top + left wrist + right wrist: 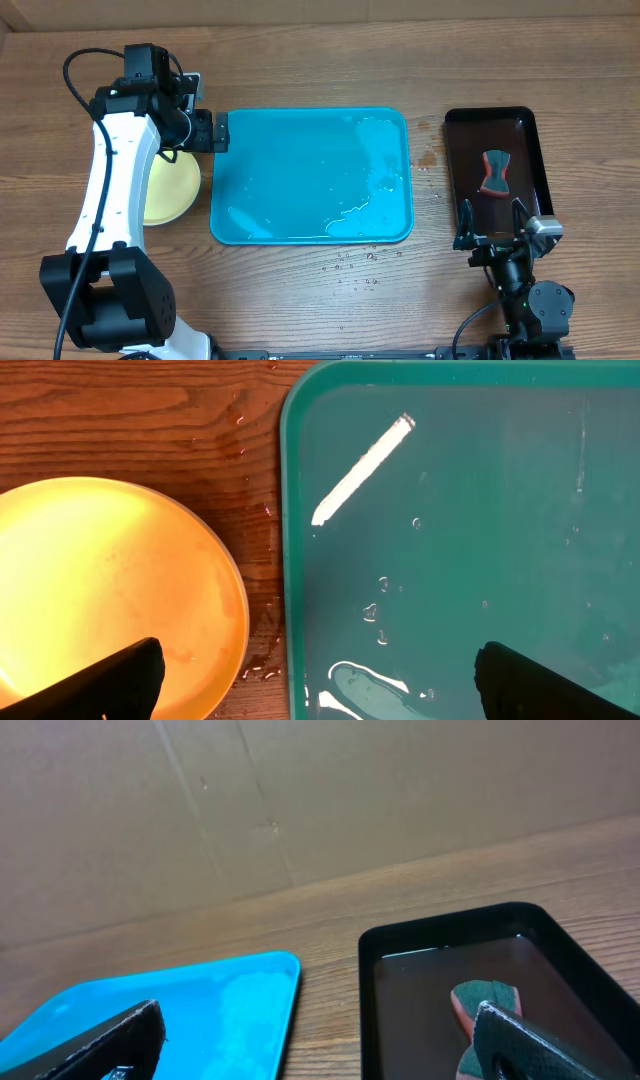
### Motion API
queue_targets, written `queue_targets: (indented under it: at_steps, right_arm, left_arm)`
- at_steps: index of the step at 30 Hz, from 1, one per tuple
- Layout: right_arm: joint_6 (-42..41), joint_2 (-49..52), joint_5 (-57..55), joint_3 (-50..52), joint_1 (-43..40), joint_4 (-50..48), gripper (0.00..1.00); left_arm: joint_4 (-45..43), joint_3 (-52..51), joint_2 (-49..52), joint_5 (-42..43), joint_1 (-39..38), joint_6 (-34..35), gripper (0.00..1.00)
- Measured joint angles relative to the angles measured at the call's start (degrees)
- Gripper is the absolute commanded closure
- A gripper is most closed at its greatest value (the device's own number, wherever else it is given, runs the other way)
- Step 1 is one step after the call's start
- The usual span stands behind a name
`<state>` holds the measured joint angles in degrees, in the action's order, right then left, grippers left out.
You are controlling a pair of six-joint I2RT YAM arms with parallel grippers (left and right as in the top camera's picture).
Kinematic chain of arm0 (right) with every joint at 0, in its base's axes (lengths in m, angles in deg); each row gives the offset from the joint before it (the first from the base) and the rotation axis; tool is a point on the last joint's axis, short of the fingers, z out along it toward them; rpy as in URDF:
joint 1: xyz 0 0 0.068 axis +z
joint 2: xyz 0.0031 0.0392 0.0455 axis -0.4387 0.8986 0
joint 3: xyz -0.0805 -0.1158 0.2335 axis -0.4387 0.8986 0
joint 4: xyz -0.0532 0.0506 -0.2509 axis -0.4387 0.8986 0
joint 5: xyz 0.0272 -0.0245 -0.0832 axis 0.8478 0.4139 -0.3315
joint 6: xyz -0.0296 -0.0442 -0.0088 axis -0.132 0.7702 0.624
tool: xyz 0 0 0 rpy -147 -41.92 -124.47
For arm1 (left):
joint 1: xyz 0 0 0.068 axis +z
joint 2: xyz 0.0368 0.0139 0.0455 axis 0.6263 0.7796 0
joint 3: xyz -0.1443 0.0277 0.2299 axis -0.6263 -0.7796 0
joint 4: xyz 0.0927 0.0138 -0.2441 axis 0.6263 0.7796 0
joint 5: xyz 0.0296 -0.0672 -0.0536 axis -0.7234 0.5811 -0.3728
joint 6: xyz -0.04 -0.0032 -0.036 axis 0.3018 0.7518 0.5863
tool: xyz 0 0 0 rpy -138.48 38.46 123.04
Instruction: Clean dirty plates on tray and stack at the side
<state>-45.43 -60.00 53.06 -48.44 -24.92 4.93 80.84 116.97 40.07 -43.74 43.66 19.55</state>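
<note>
Left of the wet turquoise tray (pixel 300 180), just off its rim, a yellow plate (pixel 178 190) sits on the wooden table (pixel 300 70), partly under the left arm. The left gripper (pixel 318 665) hangs over the tray's left edge, fingers spread. The right gripper (pixel 492 222), also spread, hovers by a black tray (pixel 535 150) holding a sponge (pixel 495 172).

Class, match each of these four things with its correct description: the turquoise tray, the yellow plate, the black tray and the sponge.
Things:
1. turquoise tray
2. yellow plate
3. black tray
4. sponge

Descriptions:
A. lies inside the black tray
B. wet, with no plates on it
C. just left of the turquoise tray
D. farthest to the right

Pairs: 1-B, 2-C, 3-D, 4-A
</note>
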Motion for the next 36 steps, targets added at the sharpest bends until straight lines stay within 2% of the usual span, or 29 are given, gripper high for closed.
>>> queue_targets:
  at_steps: [20, 27, 31, 36]
  right_arm:
    - [-0.04, 0.00, -0.02, -0.02, 0.00, 0.00, 0.00]
    - [0.00, 0.00, -0.02, -0.02, 0.00, -0.02, 0.00]
    - [-0.02, 0.00, -0.02, -0.02, 0.00, -0.02, 0.00]
    - [-0.04, 0.00, 0.00, -0.02, 0.00, 0.00, 0.00]
  left_arm:
    - [0.00, 0.02, 0.00, -0.07, 0.00, -0.02, 0.00]
    - [0.00, 0.00, -0.42, -6.84, 0.00, 0.00, 0.00]
    - [0.00, 0.00, -4.17, -8.59, 0.00, -0.02, 0.01]
    - [0.04, 0.00, -14.82, -9.57, 0.00, -0.04, 0.00]
